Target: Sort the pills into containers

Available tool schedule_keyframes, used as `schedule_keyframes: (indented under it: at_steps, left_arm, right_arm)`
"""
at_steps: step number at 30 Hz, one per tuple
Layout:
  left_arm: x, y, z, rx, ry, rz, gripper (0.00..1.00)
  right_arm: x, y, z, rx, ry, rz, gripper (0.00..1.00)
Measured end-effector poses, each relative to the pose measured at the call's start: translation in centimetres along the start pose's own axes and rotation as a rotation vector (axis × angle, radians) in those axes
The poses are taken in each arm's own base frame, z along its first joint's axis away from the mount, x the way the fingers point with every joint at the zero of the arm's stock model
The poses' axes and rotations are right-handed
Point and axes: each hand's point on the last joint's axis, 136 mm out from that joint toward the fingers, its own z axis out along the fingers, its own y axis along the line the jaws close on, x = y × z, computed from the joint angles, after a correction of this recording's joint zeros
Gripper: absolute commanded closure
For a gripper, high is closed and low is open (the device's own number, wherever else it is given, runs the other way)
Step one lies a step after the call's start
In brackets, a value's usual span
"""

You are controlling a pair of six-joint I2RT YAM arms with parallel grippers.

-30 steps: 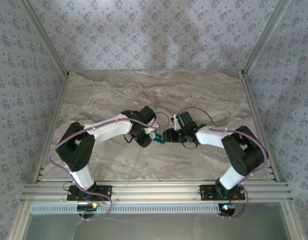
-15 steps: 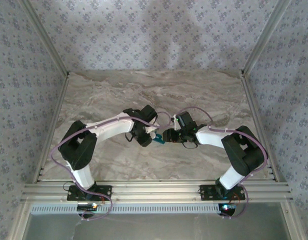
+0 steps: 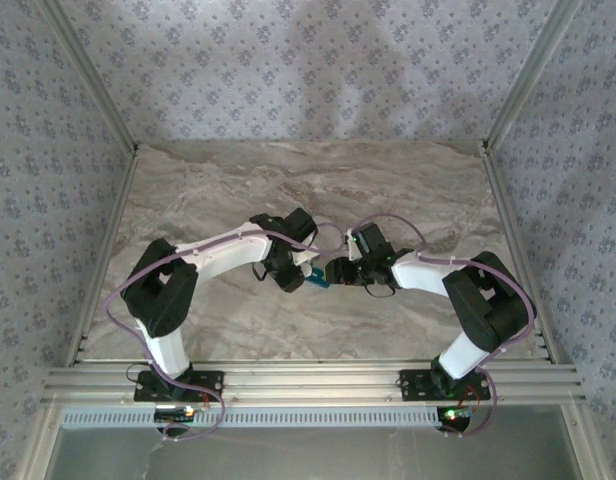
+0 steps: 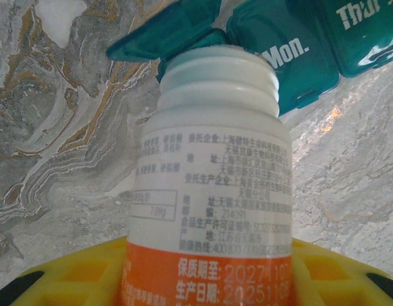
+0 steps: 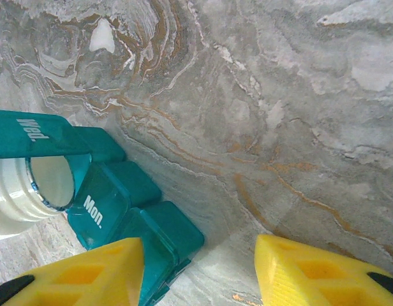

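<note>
The teal containers [image 4: 292, 57] lie at the table's middle [image 3: 316, 279], with the "Wed." lid [image 5: 30, 134] standing open and the "Mon." lid shut. My left gripper [image 4: 209, 280] is shut on a white bottle [image 4: 215, 166] with an orange band. The bottle is tipped so that its open neck [image 5: 50, 182] points into the open compartment. My right gripper [image 5: 200, 271] is open, its left fingertip [image 5: 81, 271] over the near end of the containers [image 5: 152, 236] and its right fingertip over bare table. The pills are hidden.
The marble table [image 3: 318, 190] stretches bare behind and to both sides of the arms. Patterned walls and metal rails [image 3: 308, 378] close it in. Both arms [image 3: 228, 250] [image 3: 438, 270] meet at the middle.
The left arm's elbow and forearm have edged slightly right and up. Both grippers and the containers stay where they were.
</note>
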Motion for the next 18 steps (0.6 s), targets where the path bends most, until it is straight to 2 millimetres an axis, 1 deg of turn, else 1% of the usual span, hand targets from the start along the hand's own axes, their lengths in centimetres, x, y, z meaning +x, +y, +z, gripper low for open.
schedule_keyframes:
  at_steps: [18]
  left_arm:
    - [-0.32, 0.18, -0.01, -0.005, 0.034, 0.023, 1.0]
  right_arm:
    - [-0.01, 0.0, 0.01, 0.0, 0.0, 0.0, 0.5]
